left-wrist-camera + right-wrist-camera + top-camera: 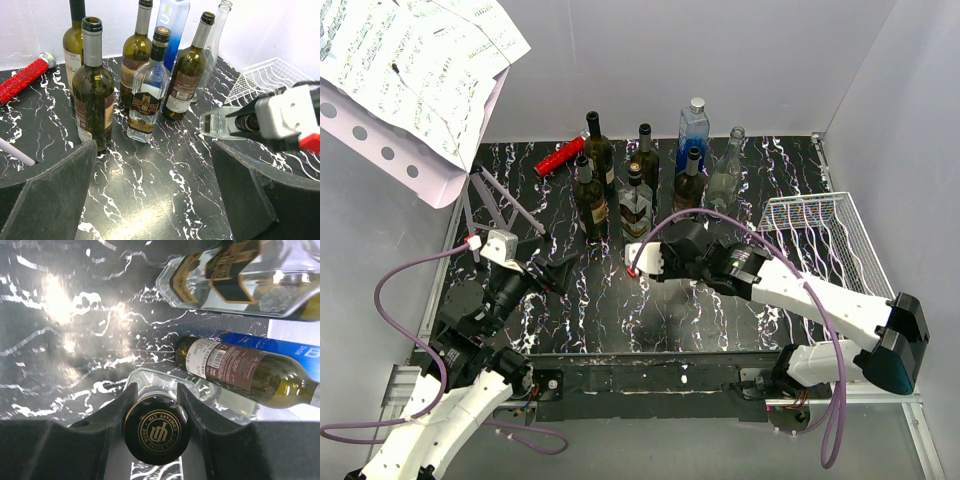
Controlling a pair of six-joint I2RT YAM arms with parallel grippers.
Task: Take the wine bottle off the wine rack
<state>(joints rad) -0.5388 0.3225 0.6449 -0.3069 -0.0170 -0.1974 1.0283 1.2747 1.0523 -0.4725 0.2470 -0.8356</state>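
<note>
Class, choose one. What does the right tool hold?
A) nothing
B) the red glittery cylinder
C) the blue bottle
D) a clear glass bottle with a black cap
D: the right tool is shut on the clear bottle, with its black cap between the fingers.

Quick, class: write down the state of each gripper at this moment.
Left gripper: open, holding nothing.
Right gripper: shut on the clear bottle, at its capped neck.
</note>
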